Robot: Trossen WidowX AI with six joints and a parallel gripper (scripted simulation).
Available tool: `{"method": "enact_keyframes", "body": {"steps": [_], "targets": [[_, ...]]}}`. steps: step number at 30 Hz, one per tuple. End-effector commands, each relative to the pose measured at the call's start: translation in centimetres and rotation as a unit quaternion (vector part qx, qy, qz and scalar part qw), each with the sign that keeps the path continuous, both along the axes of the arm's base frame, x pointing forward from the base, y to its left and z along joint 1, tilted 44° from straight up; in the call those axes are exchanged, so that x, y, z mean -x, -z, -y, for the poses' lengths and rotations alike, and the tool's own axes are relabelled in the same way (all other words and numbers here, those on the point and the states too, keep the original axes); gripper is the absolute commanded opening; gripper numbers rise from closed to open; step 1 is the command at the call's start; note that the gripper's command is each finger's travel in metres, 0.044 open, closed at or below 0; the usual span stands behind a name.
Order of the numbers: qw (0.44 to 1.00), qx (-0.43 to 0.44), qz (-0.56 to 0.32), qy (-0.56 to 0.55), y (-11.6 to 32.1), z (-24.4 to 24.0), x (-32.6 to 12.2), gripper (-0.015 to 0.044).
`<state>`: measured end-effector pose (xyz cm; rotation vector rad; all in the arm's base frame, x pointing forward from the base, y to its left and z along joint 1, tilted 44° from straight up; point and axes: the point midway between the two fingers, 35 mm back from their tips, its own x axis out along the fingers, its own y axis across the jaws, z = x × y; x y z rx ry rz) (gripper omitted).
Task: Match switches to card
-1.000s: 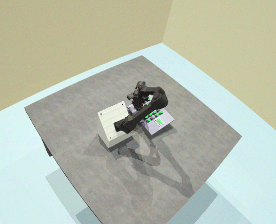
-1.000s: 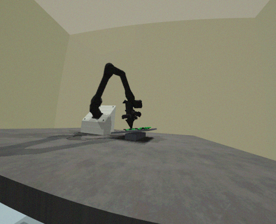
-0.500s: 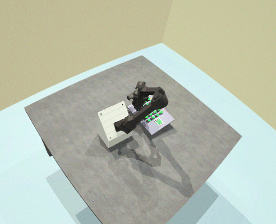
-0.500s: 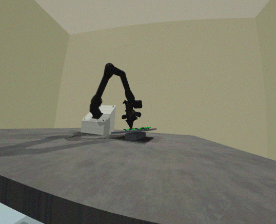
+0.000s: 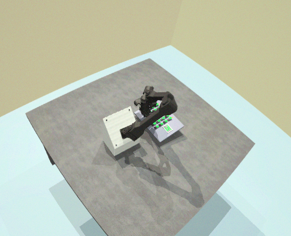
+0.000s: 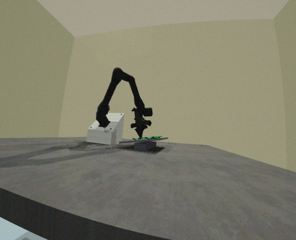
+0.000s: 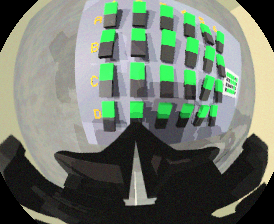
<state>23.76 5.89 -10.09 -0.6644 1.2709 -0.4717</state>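
The switch panel (image 5: 178,128) (image 6: 125,142) (image 7: 83,62) is tilted and carries rows of green and dark grey switches, with row letters A, B, C, D in the wrist view. The small card (image 5: 167,128) (image 7: 231,84) is at the panel's right end; its squares are too small to read surely. My gripper (image 5: 145,115) (image 6: 140,137) (image 7: 135,124) is shut and empty. Its tips are down at the near, dark grey half of the second switch (image 7: 137,108) in row D and hide that half. Its green half shows beyond the tips. Whether the tips touch it is unclear.
The white sloped base block (image 5: 117,122) (image 6: 99,136) stands at the panel's near side and bears the arm. The panel rests on a grey block (image 6: 145,146). In the top view the arm hides the middle of the panel.
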Motion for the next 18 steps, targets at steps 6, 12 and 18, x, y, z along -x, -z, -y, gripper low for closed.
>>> {"method": "enact_keyframes", "body": {"steps": [6, 12, 18], "targets": [[1.0, 0.0, -0.009, 0.006, -3.7, -3.7, 1.0, 0.0], [1.0, 0.001, -0.01, 0.007, -4.6, -4.3, 1.3, 0.0], [1.0, 0.001, -0.009, 0.007, -8.4, -3.1, -4.5, 0.0]]}}
